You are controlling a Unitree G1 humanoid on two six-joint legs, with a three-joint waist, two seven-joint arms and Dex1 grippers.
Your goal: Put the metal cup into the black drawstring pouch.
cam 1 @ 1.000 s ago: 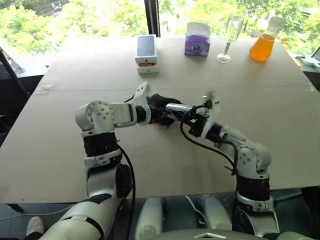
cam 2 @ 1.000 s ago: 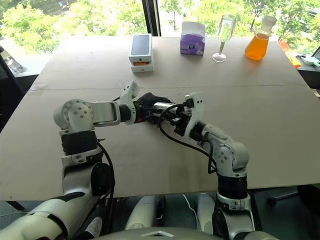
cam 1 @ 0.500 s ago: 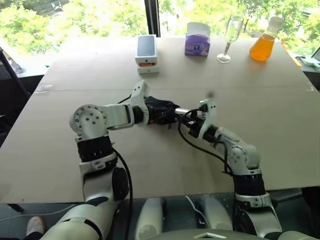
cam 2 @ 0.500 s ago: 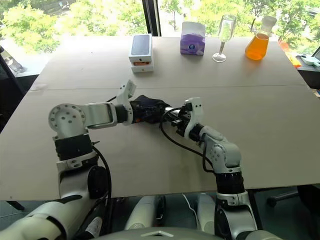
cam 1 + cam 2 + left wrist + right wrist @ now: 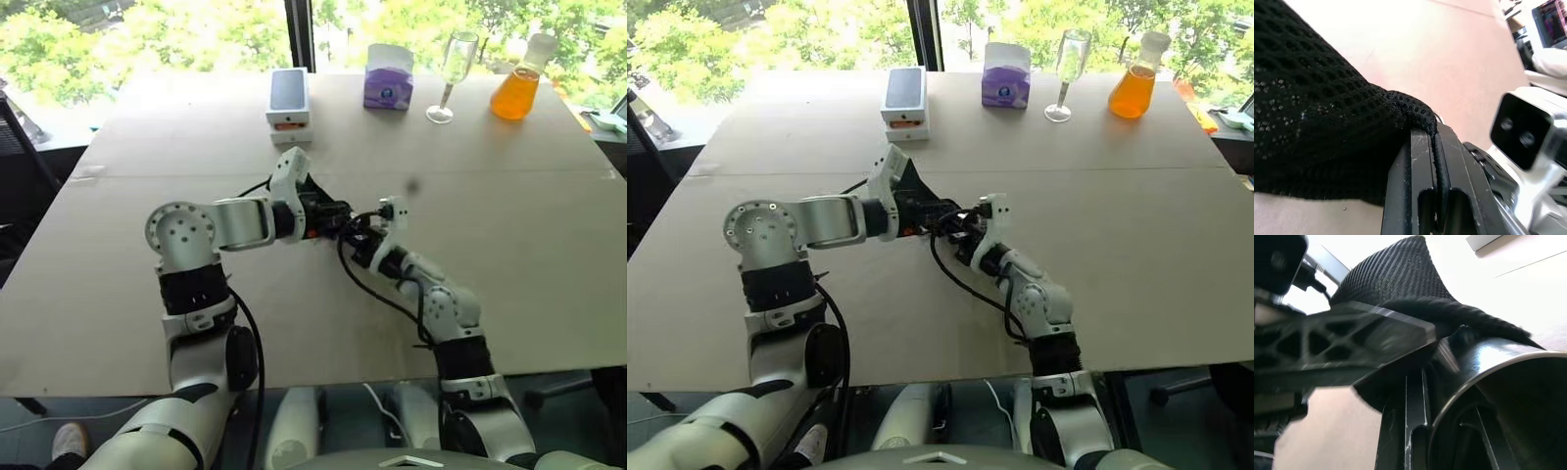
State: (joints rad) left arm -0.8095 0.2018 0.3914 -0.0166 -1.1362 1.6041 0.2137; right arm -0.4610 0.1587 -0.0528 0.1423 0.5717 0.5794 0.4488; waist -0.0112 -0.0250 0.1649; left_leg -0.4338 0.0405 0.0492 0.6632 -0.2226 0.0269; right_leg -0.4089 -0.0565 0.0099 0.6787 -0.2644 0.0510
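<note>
Right end effector (image 5: 1415, 431) pushes metal cup (image 5: 1508, 396), half-hidden, into black drawstring pouch (image 5: 1317, 112).

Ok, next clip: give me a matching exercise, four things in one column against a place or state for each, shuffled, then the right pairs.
Things:
1. black drawstring pouch
2. metal cup
3. wine glass
4. orange flask

Places or states:
A. stands at the table's far edge, beside the purple tissue box
B. its edge pinched in the left gripper
C. farthest right along the far edge
D. held by the right gripper, its rim at the pouch's mouth

Pairs: 1-B, 2-D, 3-A, 4-C
</note>
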